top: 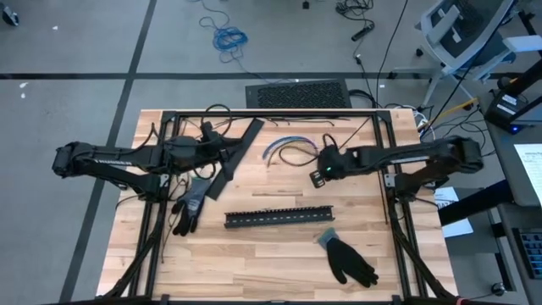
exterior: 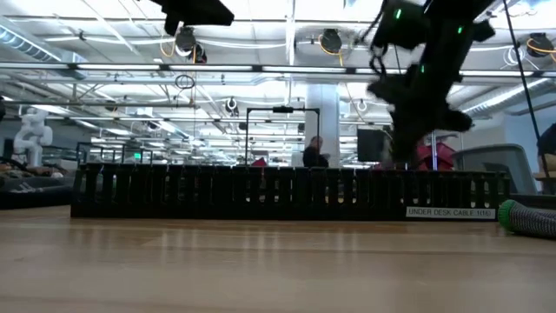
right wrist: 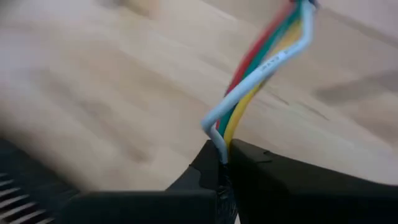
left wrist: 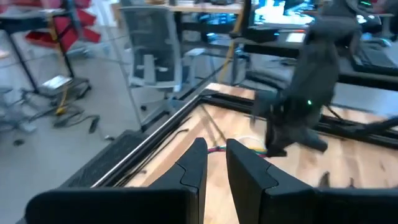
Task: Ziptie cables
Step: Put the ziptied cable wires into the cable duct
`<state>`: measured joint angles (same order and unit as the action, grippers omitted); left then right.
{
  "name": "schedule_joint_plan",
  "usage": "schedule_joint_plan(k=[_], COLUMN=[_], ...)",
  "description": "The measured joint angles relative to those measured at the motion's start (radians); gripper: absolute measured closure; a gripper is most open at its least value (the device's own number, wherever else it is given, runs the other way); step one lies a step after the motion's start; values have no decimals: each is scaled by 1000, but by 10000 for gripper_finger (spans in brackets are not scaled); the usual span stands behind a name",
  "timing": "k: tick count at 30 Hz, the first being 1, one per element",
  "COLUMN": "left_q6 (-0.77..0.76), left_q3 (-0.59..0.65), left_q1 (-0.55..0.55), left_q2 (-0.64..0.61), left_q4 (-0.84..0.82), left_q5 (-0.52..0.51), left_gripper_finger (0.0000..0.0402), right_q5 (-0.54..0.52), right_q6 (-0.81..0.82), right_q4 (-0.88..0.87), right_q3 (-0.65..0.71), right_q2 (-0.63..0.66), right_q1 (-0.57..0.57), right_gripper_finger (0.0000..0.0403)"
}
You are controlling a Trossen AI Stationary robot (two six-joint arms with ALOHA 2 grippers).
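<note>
While my right gripper pinches the cables at one end, the bundle trails away over the wooden surface, beyond the black slotted strip. Left of that strip, my left gripper hovers with fingers narrowly parted, holding nothing.

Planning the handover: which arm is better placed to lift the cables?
The right: its hand is already shut on the cables. The left hand waits farther off, holding nothing.
</note>
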<state>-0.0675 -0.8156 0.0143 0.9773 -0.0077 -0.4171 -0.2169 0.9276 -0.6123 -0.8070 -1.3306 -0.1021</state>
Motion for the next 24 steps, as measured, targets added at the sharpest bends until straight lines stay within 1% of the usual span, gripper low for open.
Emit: schedule_joint_plan(k=[3,5,7,9,10,11,14,16,18,20,22,24], left_q6=[29,24,20,-19,-53,-88,-156,-186,-187,-189,-189,-190], left_q3=[-9,-9,-9,-9,-12,-19,-55,-70,-70,-70,-70,-71], left_q1=[-2,0,-1,0,0,-1,0,0,6,15,23,32], left_q2=[5,8,8,5,5,6,9,18,28,38,45,50], left_q4=[27,73,153,213,211,175,-36,-112,-121,-93,-46,-10], left_q5=[27,48,65,101,119,136,175,189,203,210,211,212], left_gripper_finger=[343,343,343,342,339,335,309,286,262,240,222,209], right_q5=[84,141,194,206,207,205,238,283,324,329,328,326], right_q6=[-134,-199,-270,-332,-360,-384,-457,-492,-503,-501,-494,-485], right_q4=[93,95,85,76,63,43,-30,-73,-118,-178,-219,-214], right_q3=[-17,-55,-110,-183,-222,-264,-392,-469,-521,-547,-544,-541], right_q2=[92,128,152,167,172,173,173,173,173,172,166,154], right_q1=[-18,-25,-28,-26,-26,-26,-28,-26,-17,4,32,63], right_gripper_finger=[401,401,401,401,401,401,401,401,401,401,401,401])
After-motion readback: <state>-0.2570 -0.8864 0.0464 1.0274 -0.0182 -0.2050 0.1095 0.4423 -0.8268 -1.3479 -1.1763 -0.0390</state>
